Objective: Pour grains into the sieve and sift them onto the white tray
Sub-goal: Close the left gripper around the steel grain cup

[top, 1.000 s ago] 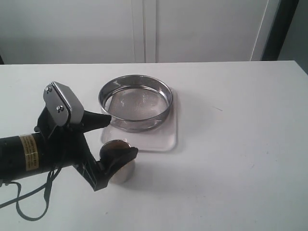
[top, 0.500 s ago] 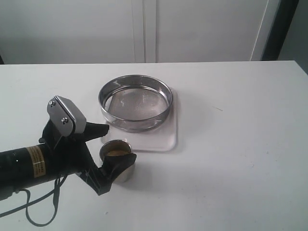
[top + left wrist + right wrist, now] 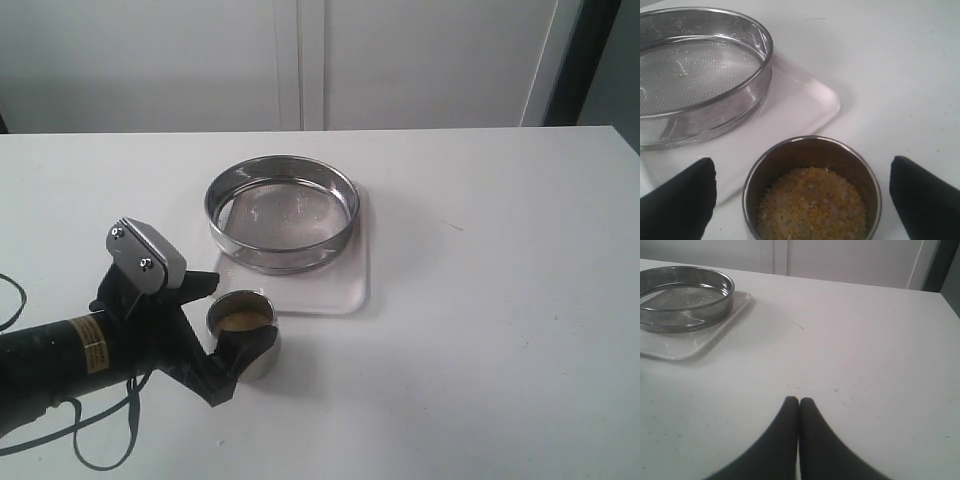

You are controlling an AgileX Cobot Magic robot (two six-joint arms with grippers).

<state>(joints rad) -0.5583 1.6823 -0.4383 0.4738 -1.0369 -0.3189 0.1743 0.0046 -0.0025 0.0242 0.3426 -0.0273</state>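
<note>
- Across the whole scene we see a white worktop (image 3: 500, 300) that carries everything, with pale wall panels (image 3: 420, 60) behind it.
- Near its middle lies the white tray (image 3: 345, 290), flat and glossy, with a bare strip showing on the side towards the cup.
- On that tray stands the sieve (image 3: 283, 213), upright. Its steel ring covers most of the tray's far part, and its fine mesh is plain in the left wrist view.
- At the left of the exterior view we see the left tool (image 3: 242, 312) with its black fingers (image 3: 677, 200) spread wide, one on each side of the cup. In the left wrist view a gap of worktop shows between each finger and the cup wall, so it grips nothing.
- Only the right wrist view shows the right tool (image 3: 799, 405). Its two fingers are pressed together with nothing between them, over bare worktop and well apart from the tray.
- Just beside the tray's near edge a small steel cup (image 3: 805, 150) stands upright on the worktop.
- Inside that cup lie the grains (image 3: 812, 205), golden-yellow granules mixed with paler bits, their surface well below the rim.
</note>
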